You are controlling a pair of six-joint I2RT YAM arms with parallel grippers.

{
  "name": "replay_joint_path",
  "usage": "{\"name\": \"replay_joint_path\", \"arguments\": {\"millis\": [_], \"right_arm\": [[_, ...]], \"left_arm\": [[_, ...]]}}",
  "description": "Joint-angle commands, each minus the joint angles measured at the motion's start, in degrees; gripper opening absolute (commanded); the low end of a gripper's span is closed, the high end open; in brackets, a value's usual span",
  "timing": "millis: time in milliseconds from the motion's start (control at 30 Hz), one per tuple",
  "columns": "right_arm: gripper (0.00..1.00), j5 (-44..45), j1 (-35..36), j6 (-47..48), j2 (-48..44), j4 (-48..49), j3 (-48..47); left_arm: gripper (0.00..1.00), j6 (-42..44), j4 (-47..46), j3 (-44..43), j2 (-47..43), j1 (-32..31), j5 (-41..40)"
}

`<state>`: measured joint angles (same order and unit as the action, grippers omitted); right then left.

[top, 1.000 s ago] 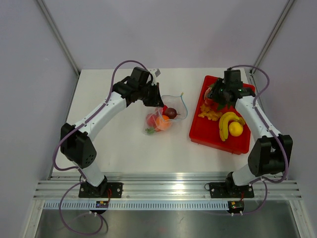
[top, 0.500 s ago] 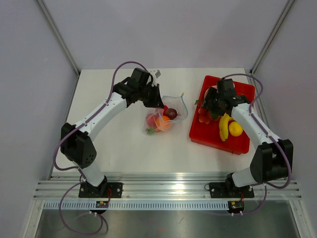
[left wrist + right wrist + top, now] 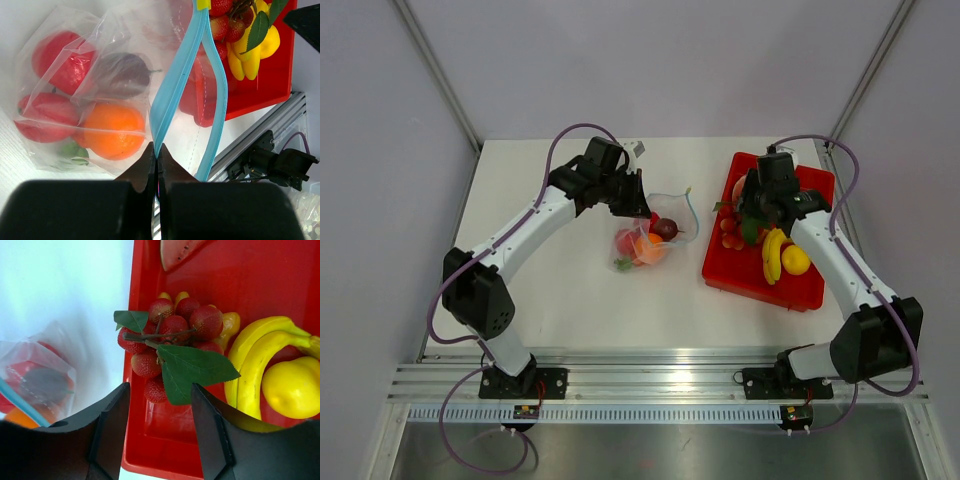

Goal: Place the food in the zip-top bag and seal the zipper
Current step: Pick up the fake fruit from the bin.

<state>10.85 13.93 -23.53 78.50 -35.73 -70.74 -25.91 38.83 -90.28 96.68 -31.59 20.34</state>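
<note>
The clear zip-top bag (image 3: 650, 232) lies mid-table and holds a red fruit (image 3: 65, 60), a dark purple fruit (image 3: 122, 75) and an orange (image 3: 112, 130). My left gripper (image 3: 638, 203) is shut on the bag's light blue zipper strip (image 3: 175, 85), holding the mouth apart. My right gripper (image 3: 742, 222) is open over the left part of the red tray (image 3: 810, 290), above a red berry cluster with green leaves (image 3: 172, 335). The berries lie in the tray between and ahead of the fingers, untouched.
The tray also holds yellow bananas (image 3: 260, 365), a lemon (image 3: 292, 387), a watermelon slice (image 3: 180, 250) and small yellow pieces. The tray's left rim (image 3: 132, 365) runs under the right gripper. A metal rail borders the table's near edge.
My right gripper has moved from the tray's far end toward its left front, over the berry cluster. The left gripper and bag have stayed still.
</note>
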Motion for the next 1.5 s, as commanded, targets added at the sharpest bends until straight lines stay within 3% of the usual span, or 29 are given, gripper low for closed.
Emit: {"name": "replay_joint_path", "arguments": {"millis": [0,333,533,1000,1467], "right_arm": [[0.58,7.5,2.8,7.1,2.0,-0.6,-4.4],[0.58,11.4,3.4,13.1,7.3,1.9,-9.5],[0.60,11.5,3.5,11.8,9.8,1.6,-11.5],[0.59,8.0,4.0,10.6,9.0,2.8,-9.4],[0.50,16.4,7.4,15.4,16.0,4.4,-11.4]], "left_arm": [[0.00,0.6,-2.4,-1.2,-0.8,0.1,1.2],[0.00,-0.2,-1.4,-6.6,0.7,0.3,4.7],[0.00,-1.0,0.4,-10.9,0.7,0.3,2.3],[0.00,-1.2,-0.5,-7.1,0.7,0.3,3.8],[0.00,-1.1,-0.7,-5.9,0.2,0.3,3.9]]}}
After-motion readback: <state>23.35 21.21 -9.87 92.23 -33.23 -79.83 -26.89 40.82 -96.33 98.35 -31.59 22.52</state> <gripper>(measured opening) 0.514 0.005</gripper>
